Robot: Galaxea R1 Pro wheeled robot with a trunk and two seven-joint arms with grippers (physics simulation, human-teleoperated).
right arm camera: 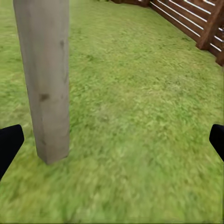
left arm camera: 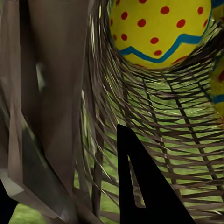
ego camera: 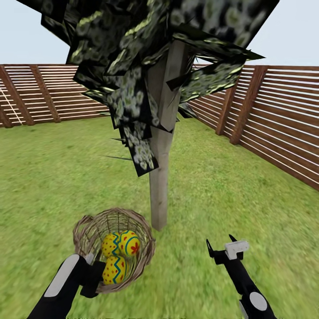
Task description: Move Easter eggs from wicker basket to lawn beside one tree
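The wicker basket [ego camera: 116, 248] sits low over the lawn [ego camera: 230, 186], just left of the tree's trunk [ego camera: 161, 177]. Three Easter eggs lie inside it: one [ego camera: 129, 243] on top, one [ego camera: 110, 245] beside it, and one [ego camera: 114, 269] nearest me. My left gripper [ego camera: 91, 271] is shut on the basket's near rim. In the left wrist view a dark finger [left arm camera: 149, 196] is inside the weave, below a dotted egg [left arm camera: 161, 32]. My right gripper [ego camera: 220, 242] hangs open over the grass to the right of the trunk [right arm camera: 44, 79], holding nothing.
A brown slatted fence [ego camera: 274, 115] runs along the right and across the back. The tree's dark foliage [ego camera: 133, 102] hangs low over the trunk, with spiky leaf edges sticking out to the left. Open grass stretches right of the trunk.
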